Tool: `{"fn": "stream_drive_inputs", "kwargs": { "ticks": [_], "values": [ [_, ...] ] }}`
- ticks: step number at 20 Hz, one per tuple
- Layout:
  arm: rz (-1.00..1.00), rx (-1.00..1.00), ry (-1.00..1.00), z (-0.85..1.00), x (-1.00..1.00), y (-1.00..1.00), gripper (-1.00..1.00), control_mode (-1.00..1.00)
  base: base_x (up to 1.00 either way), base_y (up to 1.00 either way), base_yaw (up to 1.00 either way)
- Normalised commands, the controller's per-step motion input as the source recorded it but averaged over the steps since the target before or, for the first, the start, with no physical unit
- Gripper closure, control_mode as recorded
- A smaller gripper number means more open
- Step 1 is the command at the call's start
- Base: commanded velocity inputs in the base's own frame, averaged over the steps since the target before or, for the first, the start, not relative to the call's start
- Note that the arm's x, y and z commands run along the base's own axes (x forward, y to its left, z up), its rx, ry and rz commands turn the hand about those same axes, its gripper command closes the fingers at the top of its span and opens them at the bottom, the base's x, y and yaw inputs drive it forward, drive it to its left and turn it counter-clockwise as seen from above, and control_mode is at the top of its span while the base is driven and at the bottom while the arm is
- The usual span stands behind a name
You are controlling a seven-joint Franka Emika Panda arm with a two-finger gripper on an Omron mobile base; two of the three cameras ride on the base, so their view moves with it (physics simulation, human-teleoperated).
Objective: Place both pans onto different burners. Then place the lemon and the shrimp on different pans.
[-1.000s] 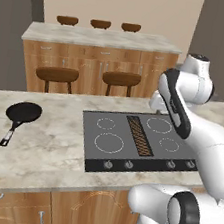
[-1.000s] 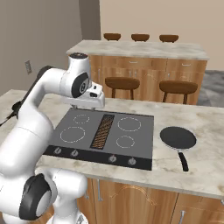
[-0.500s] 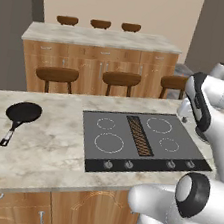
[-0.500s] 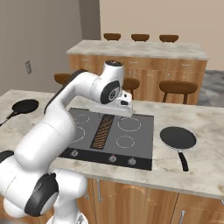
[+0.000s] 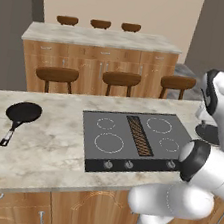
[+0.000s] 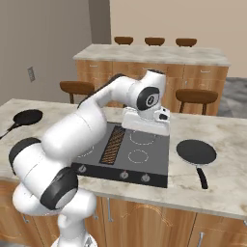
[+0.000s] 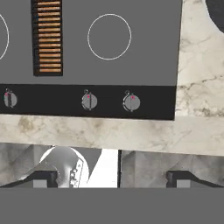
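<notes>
White arm [image 6: 96,116] bent low over the cooktop [image 6: 126,153], jaws wide.

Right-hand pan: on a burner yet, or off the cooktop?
Off. The right-hand pan sits on the marble counter beside the cooktop, handle toward the front edge.

We find no readable text, brand, number or sign in these kitchen views. The cooktop [image 5: 135,137] carries only white burner circles, and its knobs [image 7: 89,101] show small red pointer marks without lettering. Neither the marble counter [image 6: 226,188] nor the wooden cabinet fronts [image 5: 100,69] bear any label.
</notes>
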Motion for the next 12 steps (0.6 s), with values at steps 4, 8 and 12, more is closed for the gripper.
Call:
{"fn": "stream_drive_inputs", "kwargs": {
  "ticks": [4,8,12],
  "values": [
    [0.0,0.0,0.08,-0.45,0.01,-0.64,-1.0,-1.0,0.0,0.0,0.0],
    [0.0,0.0,0.0,-0.47,0.0,-0.7,-1.0,-1.0,0.0,0.0,0.0],
    [0.0,-0.03,0.0,-0.37,0.0,-0.62,-1.0,-1.0,0.0,0.0,0.0]
  ]
}}
